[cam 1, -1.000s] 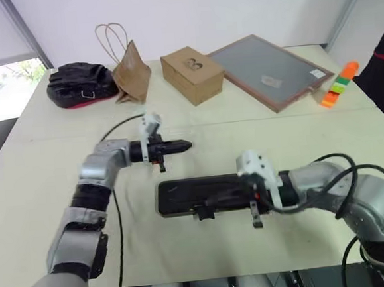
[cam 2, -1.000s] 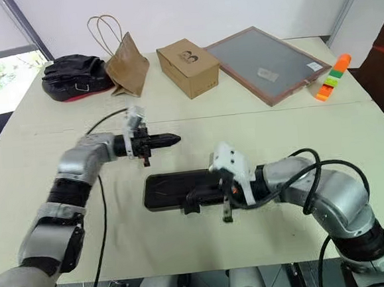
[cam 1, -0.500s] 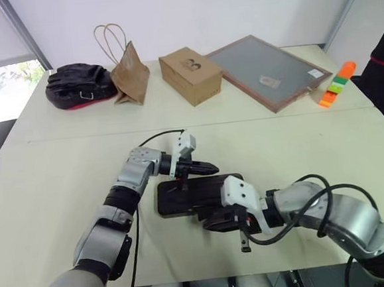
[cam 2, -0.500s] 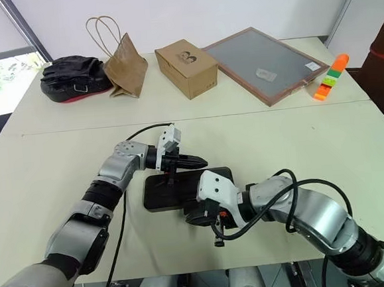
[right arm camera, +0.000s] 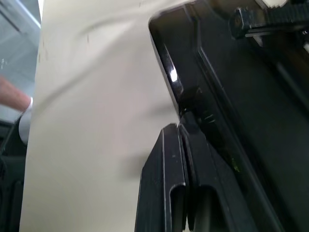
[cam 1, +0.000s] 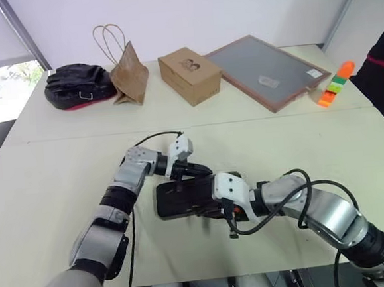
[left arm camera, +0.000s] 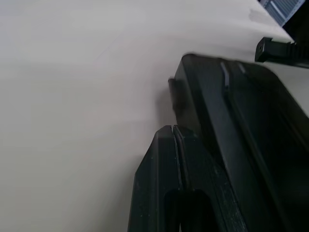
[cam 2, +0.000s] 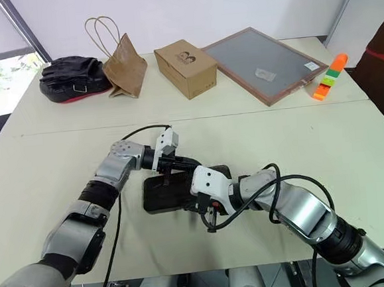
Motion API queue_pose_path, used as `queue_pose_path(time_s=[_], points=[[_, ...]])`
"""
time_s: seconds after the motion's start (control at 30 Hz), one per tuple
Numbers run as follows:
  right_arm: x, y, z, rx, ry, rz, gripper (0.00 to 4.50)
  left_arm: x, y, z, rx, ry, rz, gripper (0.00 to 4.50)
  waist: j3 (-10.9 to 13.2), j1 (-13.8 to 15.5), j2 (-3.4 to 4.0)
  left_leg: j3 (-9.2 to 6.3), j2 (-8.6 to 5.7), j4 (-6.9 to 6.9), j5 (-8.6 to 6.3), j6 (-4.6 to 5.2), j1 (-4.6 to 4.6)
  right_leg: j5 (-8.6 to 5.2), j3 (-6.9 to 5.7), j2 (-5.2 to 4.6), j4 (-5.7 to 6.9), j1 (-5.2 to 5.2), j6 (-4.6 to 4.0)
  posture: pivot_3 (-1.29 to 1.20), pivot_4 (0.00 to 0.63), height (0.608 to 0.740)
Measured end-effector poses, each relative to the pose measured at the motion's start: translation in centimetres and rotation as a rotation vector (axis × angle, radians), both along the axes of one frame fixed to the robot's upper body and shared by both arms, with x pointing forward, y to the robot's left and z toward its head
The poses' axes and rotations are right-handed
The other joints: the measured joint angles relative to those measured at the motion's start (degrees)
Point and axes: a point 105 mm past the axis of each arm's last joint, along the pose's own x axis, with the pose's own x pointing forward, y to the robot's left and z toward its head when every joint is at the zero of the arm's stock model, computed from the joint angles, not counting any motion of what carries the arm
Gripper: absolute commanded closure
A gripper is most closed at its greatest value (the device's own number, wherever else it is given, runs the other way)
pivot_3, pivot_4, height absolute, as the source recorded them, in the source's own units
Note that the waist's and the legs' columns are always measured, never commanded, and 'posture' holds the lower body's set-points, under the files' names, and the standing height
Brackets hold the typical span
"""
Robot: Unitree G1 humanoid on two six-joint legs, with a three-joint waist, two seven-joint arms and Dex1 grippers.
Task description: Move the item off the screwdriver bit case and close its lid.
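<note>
The two head views look forward and down over the table (cam 1: 43,195) from nearly the same spot. Each wrist view sits very close along its shut fingers, sharing the screwdriver bit case (cam 1: 180,199) with them.

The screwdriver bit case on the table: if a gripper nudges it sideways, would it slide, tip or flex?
The screwdriver bit case lies flat and low on the smooth table, so it would probably slide rather than tip. Its glossy, hard-looking shell suggests it is stiff, and possibly slippery. Both shut grippers, left and right, sit at its edges.

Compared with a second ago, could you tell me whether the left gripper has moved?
Yes. The left gripper has come down and toward the robot's right, from the bare table beyond the screwdriver bit case to its far edge.
</note>
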Motion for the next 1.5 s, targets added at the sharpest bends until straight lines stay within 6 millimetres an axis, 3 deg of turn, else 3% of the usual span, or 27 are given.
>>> queue_pose_path(time_s=[0.53,1.0,1.5], points=[[0.1,0.6,-2.0,-0.093,-0.086,0.065,4.45,-0.4,0.4,-0.2,0.016,-0.019,-0.006,4.5,-0.1,-0.4,-0.02,0.0,0.0,0.02,0.01,-0.01,0.06,0.0,0.01,0.08,0.03,0.04,0.0,0.0,0.15,0.74],[0.4,1.9,-2.1,-0.111,-0.063,0.067,4.45,-0.4,0.7,-0.2,0.042,-0.046,-0.007,4.5,-0.1,-1.5,-0.06,-0.03,0.15,-0.08,0.0,0.0,0.91,-0.02,0.04,0.24,0.03,0.77,-0.03,0.0,0.15,0.74],[0.6,2.6,-1.8,-0.134,-0.022,0.03,4.45,-0.3,1.0,-0.6,0.111,-0.078,-0.011,4.5,-0.2,-1.5,-0.12,-0.04,0.16,-0.07,0.01,-0.01,0.96,-0.01,0.05,0.26,0.15,0.76,-0.04,0.0,0.15,0.74]])
